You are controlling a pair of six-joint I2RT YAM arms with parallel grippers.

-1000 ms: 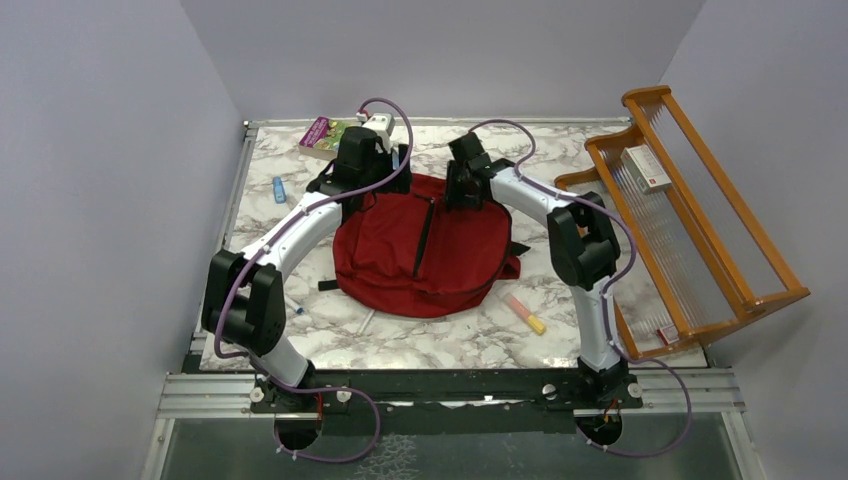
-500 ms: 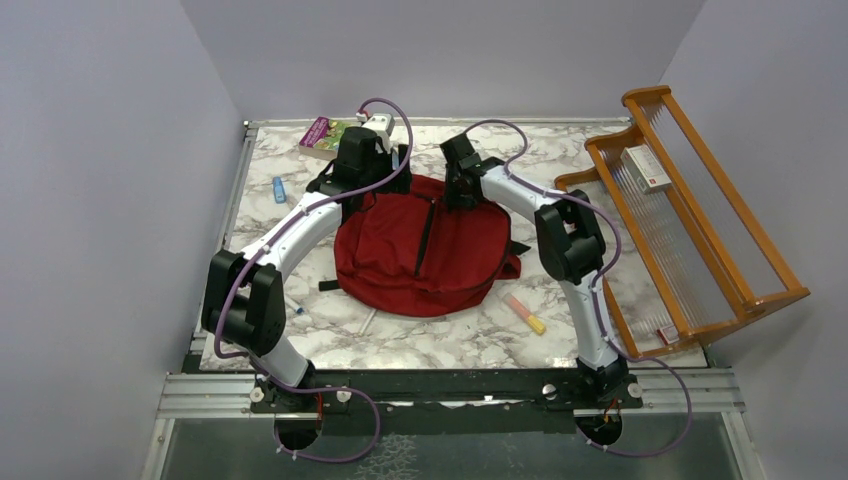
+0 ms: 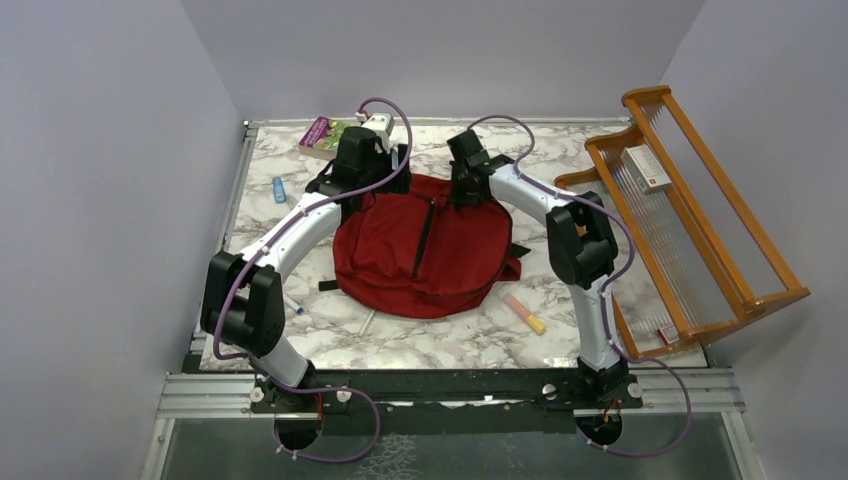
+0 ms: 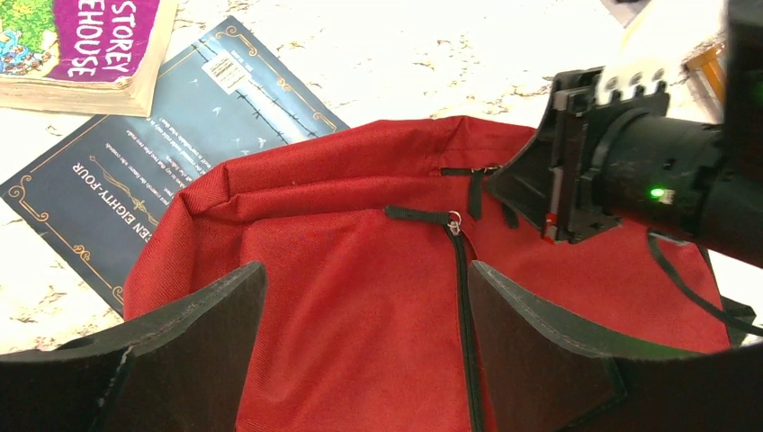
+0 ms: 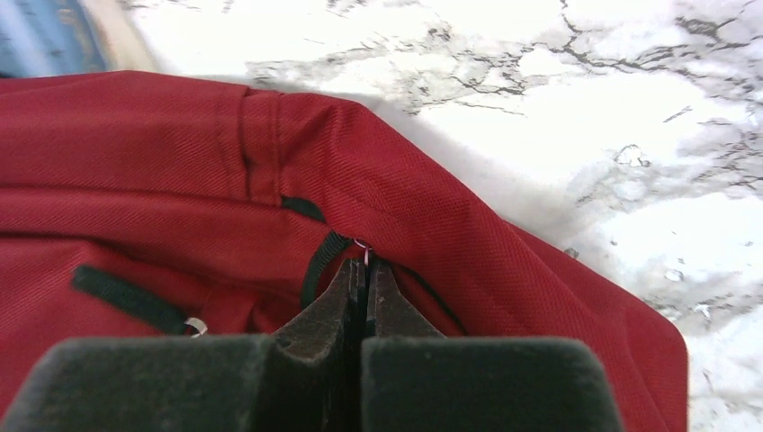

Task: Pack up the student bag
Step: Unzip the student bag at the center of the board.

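The student bag (image 3: 420, 250), red with black zippers, lies flat mid-table. My right gripper (image 5: 362, 263) is at its far top edge and is shut on the black zipper pull (image 5: 317, 261); a small metal ring shows at the fingertips. From above, the right gripper (image 3: 463, 193) sits on the bag's top rim. My left gripper (image 4: 367, 270) hovers open over the bag's red front (image 4: 360, 306), just left of the front zipper (image 4: 461, 297). Beyond the bag lie a purple book (image 4: 81, 45) and a dark blue book (image 4: 153, 153).
A wooden rack (image 3: 690, 220) leans at the right table edge with a small box (image 3: 645, 168) on it. An orange and yellow marker (image 3: 525, 313) lies right of the bag, and a blue item (image 3: 279, 189) lies near the left edge.
The right gripper has closed from partly open onto the zipper pull, and its wrist shifted slightly at the bag's top. The left arm has not moved.
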